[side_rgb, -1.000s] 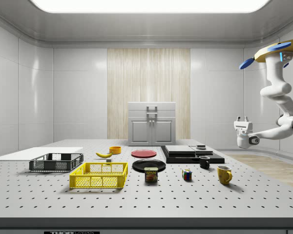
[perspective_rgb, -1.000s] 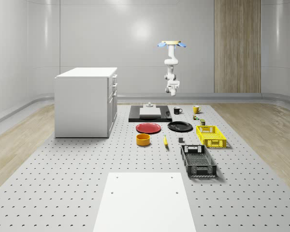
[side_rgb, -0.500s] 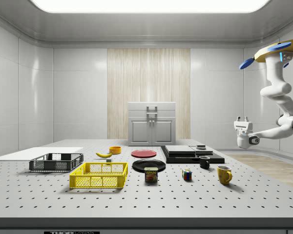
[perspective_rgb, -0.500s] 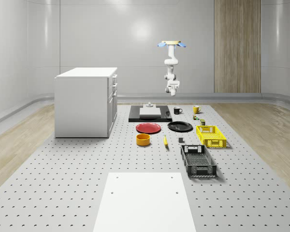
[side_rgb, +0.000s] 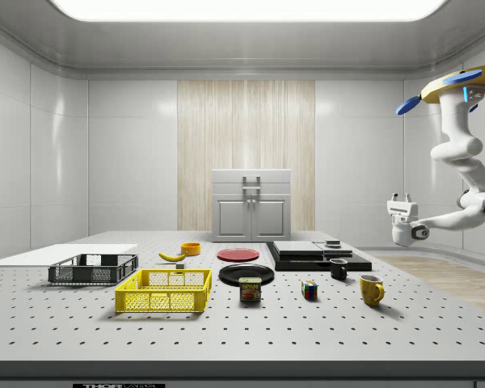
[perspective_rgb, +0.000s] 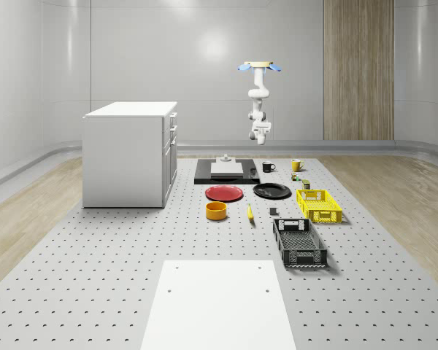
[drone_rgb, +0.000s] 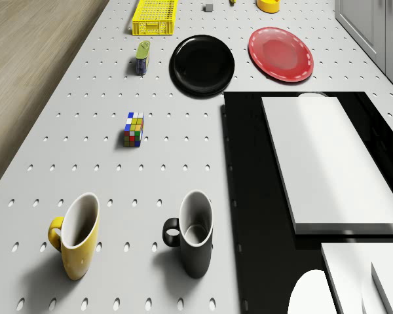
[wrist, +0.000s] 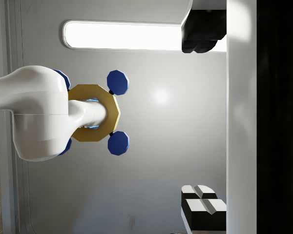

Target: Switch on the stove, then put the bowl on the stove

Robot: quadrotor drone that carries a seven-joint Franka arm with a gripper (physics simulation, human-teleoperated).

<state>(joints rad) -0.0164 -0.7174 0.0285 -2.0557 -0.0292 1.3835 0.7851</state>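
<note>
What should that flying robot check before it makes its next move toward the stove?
1. Drone airborne: ok, it hovers high, past the stove's end of the table.
2. Jaws free: ok, open and holding nothing.
3. Jaws aimed at the stove: not ok, they point upward toward the drone.
4. Stove on: cannot tell; the small knob on it gives no sign.
5. Bowl ready: ok, upright on the table near the red plate, touching nothing.
6. Approach path: ok, the black mug stands just off the stove's edge.
</note>
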